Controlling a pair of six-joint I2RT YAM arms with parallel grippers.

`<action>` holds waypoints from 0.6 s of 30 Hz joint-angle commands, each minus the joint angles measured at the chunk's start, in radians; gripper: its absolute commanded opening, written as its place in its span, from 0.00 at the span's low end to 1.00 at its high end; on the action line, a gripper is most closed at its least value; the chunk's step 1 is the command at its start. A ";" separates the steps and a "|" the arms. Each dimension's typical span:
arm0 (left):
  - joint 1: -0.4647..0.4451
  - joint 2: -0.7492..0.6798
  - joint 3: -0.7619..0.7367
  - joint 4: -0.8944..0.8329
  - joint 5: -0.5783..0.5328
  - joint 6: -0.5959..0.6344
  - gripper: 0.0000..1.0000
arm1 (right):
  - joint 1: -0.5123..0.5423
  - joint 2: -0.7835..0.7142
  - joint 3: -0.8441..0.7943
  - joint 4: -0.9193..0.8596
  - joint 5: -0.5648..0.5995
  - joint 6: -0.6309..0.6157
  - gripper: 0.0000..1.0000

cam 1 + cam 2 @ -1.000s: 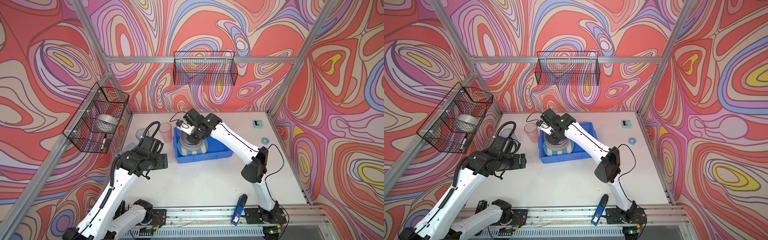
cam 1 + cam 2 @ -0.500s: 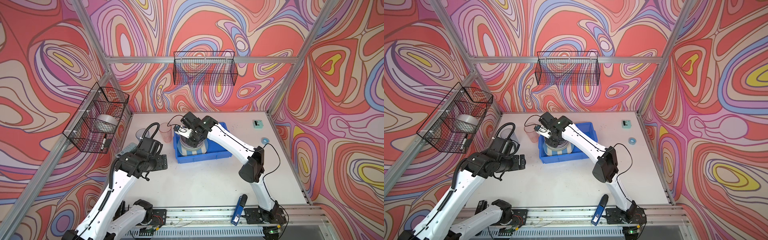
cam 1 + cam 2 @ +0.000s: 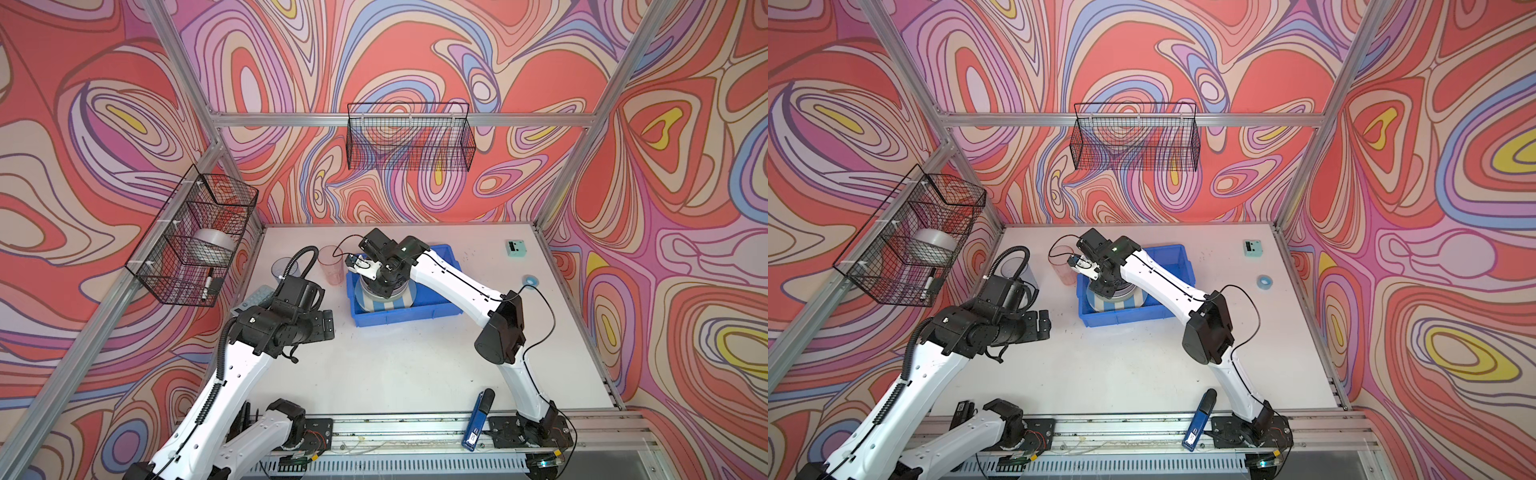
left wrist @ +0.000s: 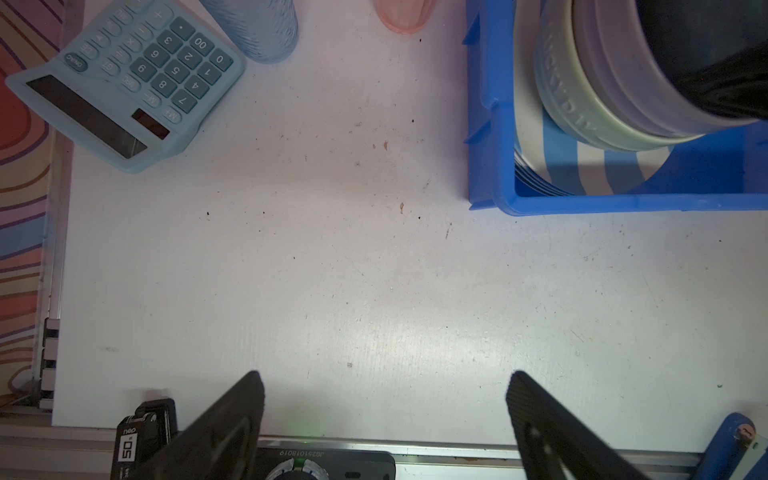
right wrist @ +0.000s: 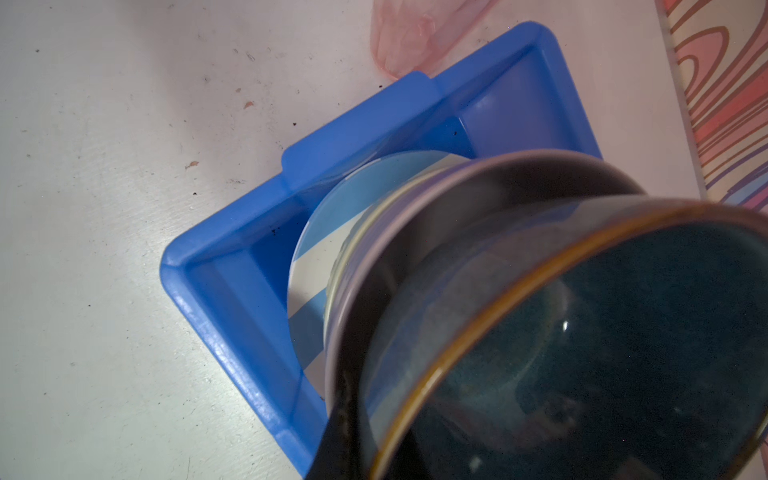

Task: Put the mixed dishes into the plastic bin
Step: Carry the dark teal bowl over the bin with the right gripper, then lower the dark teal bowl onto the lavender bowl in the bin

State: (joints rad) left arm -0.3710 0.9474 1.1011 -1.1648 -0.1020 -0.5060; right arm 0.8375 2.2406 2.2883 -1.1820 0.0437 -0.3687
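The blue plastic bin (image 3: 432, 313) (image 3: 1142, 313) (image 4: 623, 203) (image 5: 232, 266) holds a striped plate (image 4: 602, 170) (image 5: 316, 232) under a pale green bowl (image 4: 573, 116) and a lavender bowl (image 4: 623, 75). My right gripper (image 5: 374, 436) (image 3: 380, 286) is shut on the rim of the dark blue bowl (image 5: 623, 332) (image 4: 706, 62), atop that stack. I cannot tell whether the bowl rests on the stack. A pink cup (image 3: 331, 264) (image 3: 1061, 264) and a grey-blue cup (image 3: 284, 268) (image 4: 257, 29) stand left of the bin. My left gripper (image 4: 384, 378) (image 3: 326, 328) hangs open and empty above bare table.
A teal calculator (image 4: 124, 83) lies at the left edge beside the grey-blue cup. A small teal device (image 3: 516, 248) and a tape roll (image 3: 530, 279) sit at the back right. A blue tool (image 3: 478, 419) lies at the front edge. Wire baskets (image 3: 409, 137) (image 3: 195, 237) hang on the walls.
My right gripper has moved down a little over the bin's stack with the dark blue bowl in it. The left arm has not moved.
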 commanded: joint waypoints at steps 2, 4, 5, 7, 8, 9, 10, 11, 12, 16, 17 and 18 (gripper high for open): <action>0.009 -0.022 -0.002 -0.043 -0.007 -0.011 0.95 | 0.001 0.000 0.007 0.070 0.013 0.003 0.00; 0.008 -0.021 -0.002 -0.042 -0.005 -0.011 0.95 | 0.001 -0.001 0.007 0.071 0.015 0.008 0.00; 0.008 -0.021 -0.002 -0.041 -0.005 -0.011 0.95 | 0.002 0.000 0.007 0.071 0.019 0.009 0.01; 0.008 -0.017 -0.002 -0.042 -0.005 -0.011 0.95 | 0.001 0.000 0.005 0.073 0.034 0.014 0.07; 0.007 -0.016 -0.002 -0.041 -0.005 -0.011 0.95 | 0.001 -0.001 0.005 0.073 0.037 0.013 0.08; 0.009 -0.015 -0.002 -0.041 -0.005 -0.011 0.95 | 0.001 0.000 0.005 0.072 0.040 0.013 0.09; 0.009 -0.016 -0.002 -0.040 -0.005 -0.011 0.95 | 0.001 -0.002 0.005 0.071 0.040 0.013 0.11; 0.008 -0.015 -0.002 -0.039 -0.005 -0.011 0.95 | 0.002 -0.004 0.005 0.071 0.041 0.014 0.12; 0.009 -0.015 -0.003 -0.038 -0.004 -0.011 0.95 | 0.002 -0.005 0.005 0.073 0.042 0.014 0.13; 0.009 -0.012 -0.001 -0.038 -0.002 -0.011 0.95 | 0.002 -0.014 0.005 0.074 0.039 0.016 0.19; 0.009 -0.012 0.000 -0.039 -0.002 -0.011 0.95 | 0.001 -0.016 0.005 0.076 0.040 0.017 0.20; 0.008 -0.011 0.002 -0.041 -0.001 -0.012 0.95 | 0.001 -0.017 0.005 0.076 0.040 0.018 0.21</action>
State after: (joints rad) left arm -0.3710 0.9329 1.1011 -1.1721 -0.1017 -0.5060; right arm 0.8394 2.2520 2.2860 -1.1343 0.0612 -0.3565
